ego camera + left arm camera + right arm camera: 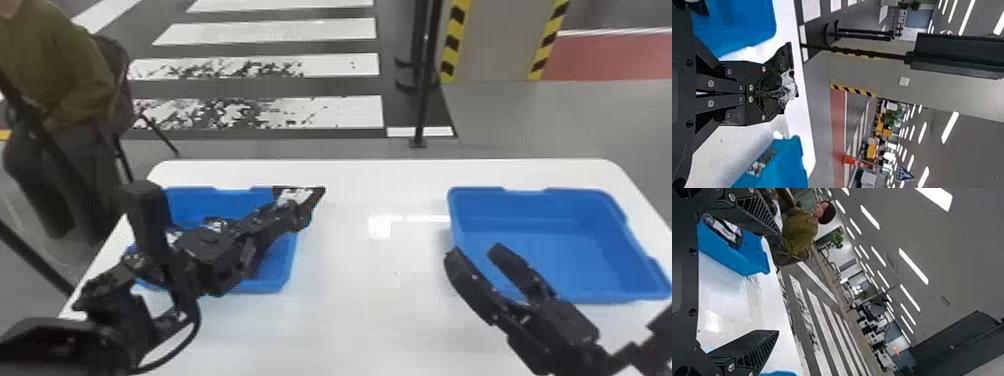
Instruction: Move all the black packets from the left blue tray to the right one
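Nearest, the right gripper (475, 250) stands with fingers spread by the shallow blue plastic right tray (560, 296). Farther in, more black packets (216, 225) lie in the blue plastic left tray (286, 272) — above its far right corner, the left gripper (304, 212) pinches one shiny black-and-white packet (300, 194).

1. Setting: large indoor hall, lab or workshop in type, fitted with street markings; landmark, one white table (345, 320).
2. Crossing stripes (270, 32), white on dark floor, worn in part; beyond the table's far edge.
3. Pillar (492, 40), grey, yellow-and-black edging; beyond the table, toward its right.
4. Red floor area (610, 57); beyond the table, right of item 3.
5. Traffic cone (850, 160), orange; well apart from the table.
6. Strip lights (950, 127), in rows; ceiling, higher than the table.
7. Greenery (835, 239); well apart from the table.
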